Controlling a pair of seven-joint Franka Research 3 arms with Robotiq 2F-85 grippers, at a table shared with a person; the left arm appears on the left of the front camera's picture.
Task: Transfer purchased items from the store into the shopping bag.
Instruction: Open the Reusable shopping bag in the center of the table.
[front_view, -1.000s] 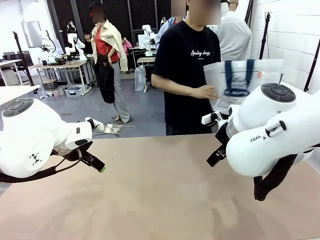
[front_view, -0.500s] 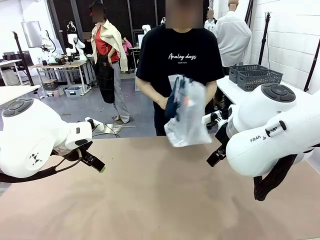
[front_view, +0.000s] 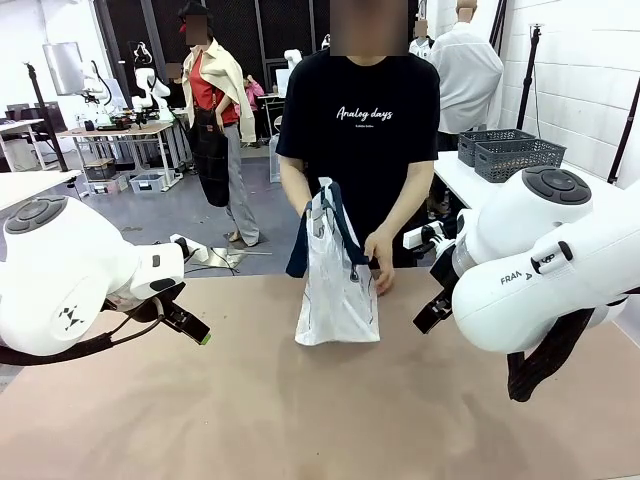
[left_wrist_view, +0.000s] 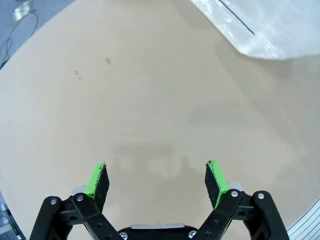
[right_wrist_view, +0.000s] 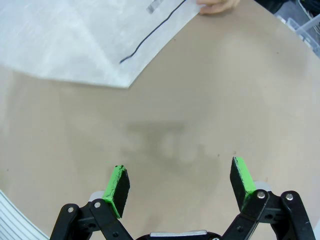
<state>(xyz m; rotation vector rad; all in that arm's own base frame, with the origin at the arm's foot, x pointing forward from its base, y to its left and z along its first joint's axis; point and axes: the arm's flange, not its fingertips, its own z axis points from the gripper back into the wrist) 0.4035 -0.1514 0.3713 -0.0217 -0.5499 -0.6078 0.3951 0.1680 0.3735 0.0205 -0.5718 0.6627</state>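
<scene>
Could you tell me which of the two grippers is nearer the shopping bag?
The right gripper: the shopping bag lies closer to its open fingers than to those of the left gripper.

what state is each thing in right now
shopping bag, upright on the table, top held by the person
person's hand, gripping the bag's upper edge
left gripper, fingers spread open, empty, over bare table
right gripper, fingers spread open, empty, near the bag's corner
mesh baskets, side by side on the far side table, contents can't tell
</scene>
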